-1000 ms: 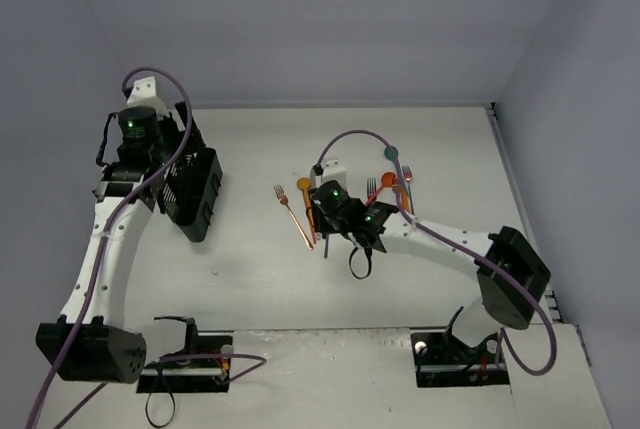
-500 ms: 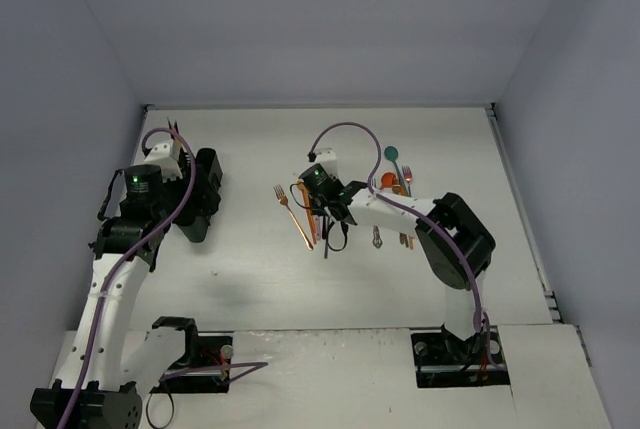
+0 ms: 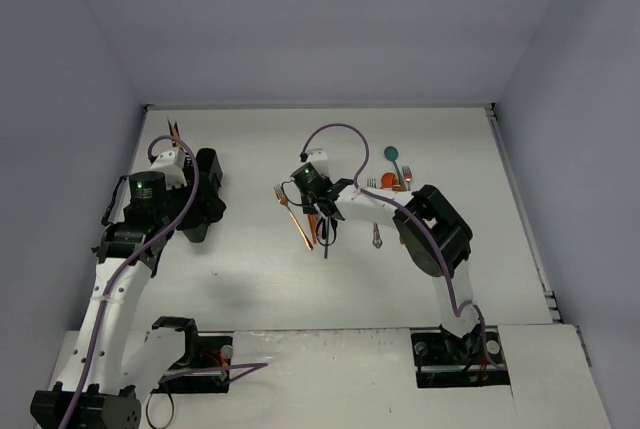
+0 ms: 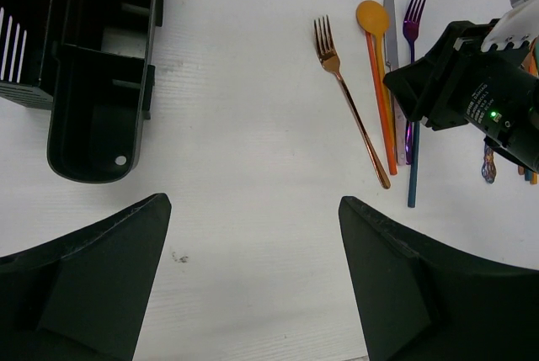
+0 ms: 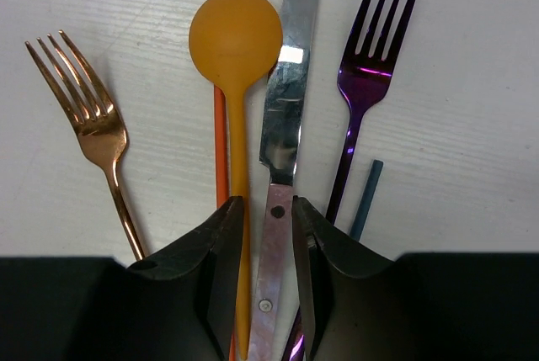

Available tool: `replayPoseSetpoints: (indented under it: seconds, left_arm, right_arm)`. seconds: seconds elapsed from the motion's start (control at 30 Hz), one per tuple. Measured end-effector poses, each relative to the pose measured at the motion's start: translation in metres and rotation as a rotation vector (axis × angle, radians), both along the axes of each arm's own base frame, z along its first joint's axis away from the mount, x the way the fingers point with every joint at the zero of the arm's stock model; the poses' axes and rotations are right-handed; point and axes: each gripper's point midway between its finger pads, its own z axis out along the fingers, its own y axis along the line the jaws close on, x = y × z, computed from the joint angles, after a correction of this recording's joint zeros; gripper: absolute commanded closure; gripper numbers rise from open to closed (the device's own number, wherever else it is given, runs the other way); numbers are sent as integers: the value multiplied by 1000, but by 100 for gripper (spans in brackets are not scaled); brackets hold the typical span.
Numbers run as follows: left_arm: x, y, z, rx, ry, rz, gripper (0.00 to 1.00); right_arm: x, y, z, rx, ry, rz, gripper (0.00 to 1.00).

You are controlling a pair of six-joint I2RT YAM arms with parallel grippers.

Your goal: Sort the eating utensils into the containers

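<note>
My right gripper (image 5: 269, 218) is low over a row of utensils at mid table (image 3: 315, 201). Its jaws are closing on the handle of a silver knife (image 5: 286, 83) that lies flat. The orange spoon (image 5: 234, 37) handle runs under the left finger. A copper fork (image 5: 93, 125) lies to the left, and a purple fork (image 5: 370, 66) and a teal handle (image 5: 366, 197) to the right. The black caddy (image 4: 101, 83) lies at the left (image 3: 200, 194). My left gripper (image 4: 253, 235) is wide open and empty above bare table near the caddy (image 3: 180, 211).
More utensils lie right of my right arm: a teal spoon (image 3: 392, 154), a small cluster of copper and orange pieces (image 3: 400, 181) and one dark piece (image 3: 376, 239). Walls close the table on the left, back and right.
My right gripper has moved left over the utensil row and come down onto the knife. My left arm has pulled back toward the near side, with the caddy now beside it.
</note>
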Motion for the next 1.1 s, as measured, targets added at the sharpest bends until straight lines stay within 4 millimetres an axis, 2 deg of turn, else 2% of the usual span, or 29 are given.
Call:
replayPoseSetpoints:
  seconds: [0.13, 0.43, 0.5, 0.57, 0.63, 0.9, 1.0, 1.1]
  left_arm:
    - [0, -1, 0, -4, 1, -5, 21]
    - [-1, -5, 0, -15, 5, -10, 21]
    - [-1, -7, 0, -20, 8, -13, 21]
    - [-1, -8, 0, -23, 10, -16, 21]
    - [-2, -10, -1, -27, 12, -21, 21]
    - [-6, -29, 4, -70, 21, -77, 21]
    - [-5, -41, 16, -97, 3, -111, 21]
    - [-6, -55, 33, -133, -30, -153, 21]
  right_arm:
    - [5, -2, 0, 12, -3, -16, 79]
    - [4, -10, -7, -2, 10, -26, 79]
    - [5, -10, -7, 0, 8, -28, 85]
    - [6, -11, -7, 0, 7, -28, 96]
    - [6, -11, -7, 0, 5, -28, 100]
    - [3, -16, -5, -21, 10, 1, 100]
    - [-3, -22, 5, -32, 5, 21, 100]
    - [-7, -20, 33, -14, -32, 57, 100]
